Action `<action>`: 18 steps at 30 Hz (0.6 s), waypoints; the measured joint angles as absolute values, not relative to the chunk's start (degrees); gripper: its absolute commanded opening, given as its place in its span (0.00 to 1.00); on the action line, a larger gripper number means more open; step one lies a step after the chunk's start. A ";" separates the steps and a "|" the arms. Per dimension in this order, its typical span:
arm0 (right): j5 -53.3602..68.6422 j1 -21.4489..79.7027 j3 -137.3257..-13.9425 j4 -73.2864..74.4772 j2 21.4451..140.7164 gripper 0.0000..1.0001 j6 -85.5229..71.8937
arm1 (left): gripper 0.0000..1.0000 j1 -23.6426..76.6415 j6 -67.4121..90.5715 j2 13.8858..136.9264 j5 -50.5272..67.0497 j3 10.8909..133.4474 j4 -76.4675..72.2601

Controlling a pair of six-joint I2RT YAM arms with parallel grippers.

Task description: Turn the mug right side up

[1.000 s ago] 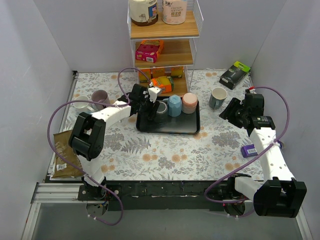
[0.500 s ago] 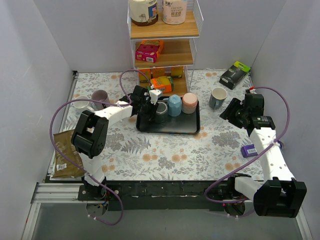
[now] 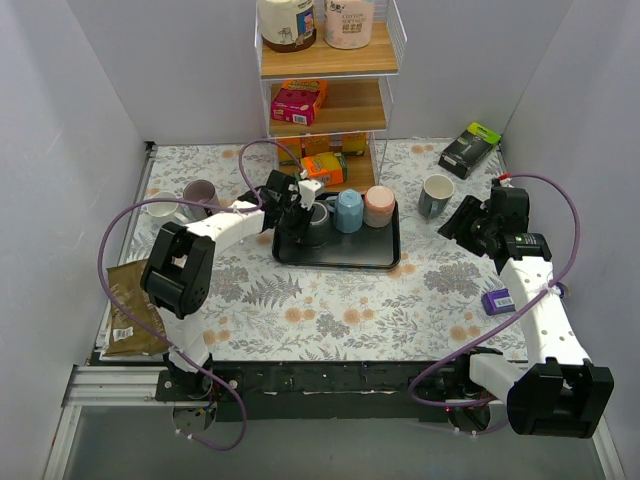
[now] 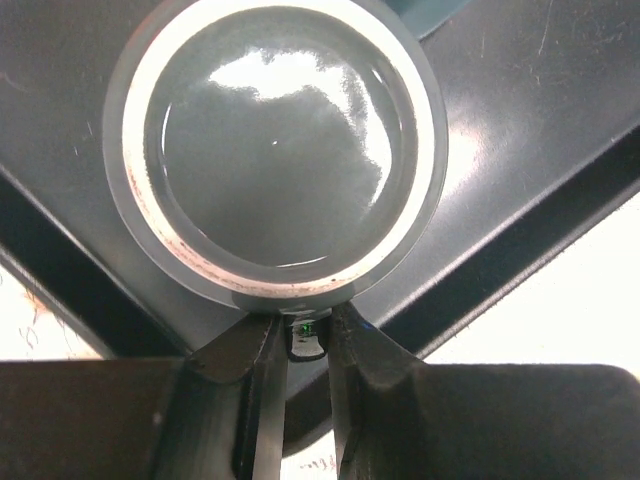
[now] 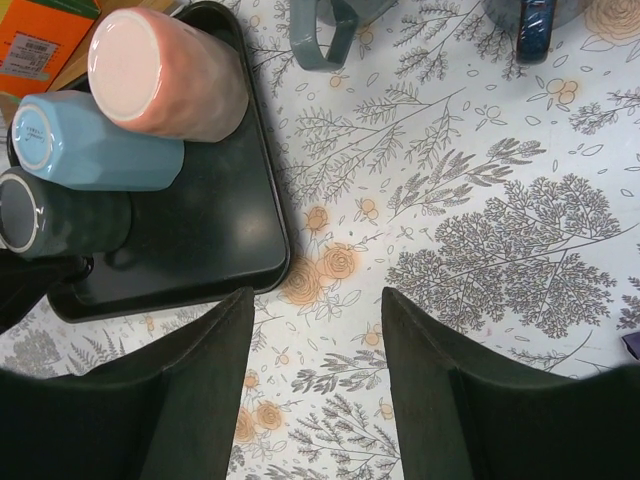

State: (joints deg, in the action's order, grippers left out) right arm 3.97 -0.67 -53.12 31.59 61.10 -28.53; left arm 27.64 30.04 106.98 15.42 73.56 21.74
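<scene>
The dark grey mug stands upside down at the left end of the black tray. In the left wrist view its base with a pale foot ring faces the camera. My left gripper is shut on the mug's handle, which sits between the two fingertips at the near side of the mug. The mug also shows in the right wrist view. My right gripper is open and empty above the floral cloth, right of the tray.
A blue mug and a pink mug stand upside down on the tray beside the grey one. A teal mug stands right of the tray. A wooden shelf rises behind it. Two mugs sit at the far left.
My left gripper has shifted slightly at the tray's left end, staying on the grey mug. The right arm has not moved.
</scene>
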 measured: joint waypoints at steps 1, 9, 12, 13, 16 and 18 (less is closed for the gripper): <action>4.36 -0.67 -53.15 31.59 61.10 0.61 -28.60 | 0.00 27.64 30.55 106.50 15.33 73.54 22.52; 11.35 -0.60 -53.12 30.39 60.73 0.66 -30.26 | 0.00 27.64 37.80 97.41 14.52 72.79 27.77; 15.27 -0.30 -52.93 27.83 59.42 0.68 -31.92 | 0.00 27.62 41.85 91.48 16.19 72.77 27.57; 16.51 0.23 -52.66 26.24 58.72 0.68 -32.86 | 0.00 27.59 43.22 89.56 16.88 72.77 27.14; 20.34 3.49 -52.29 21.58 57.10 0.70 -35.03 | 0.00 27.81 48.69 83.64 19.86 72.31 23.79; 21.89 7.16 -52.29 17.85 56.71 0.71 -36.82 | 0.00 28.08 53.21 79.55 22.24 71.53 20.12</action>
State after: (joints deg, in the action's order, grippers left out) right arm 21.89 7.16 -52.29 17.85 56.71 -36.82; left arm 28.08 53.21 79.55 22.24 71.53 20.12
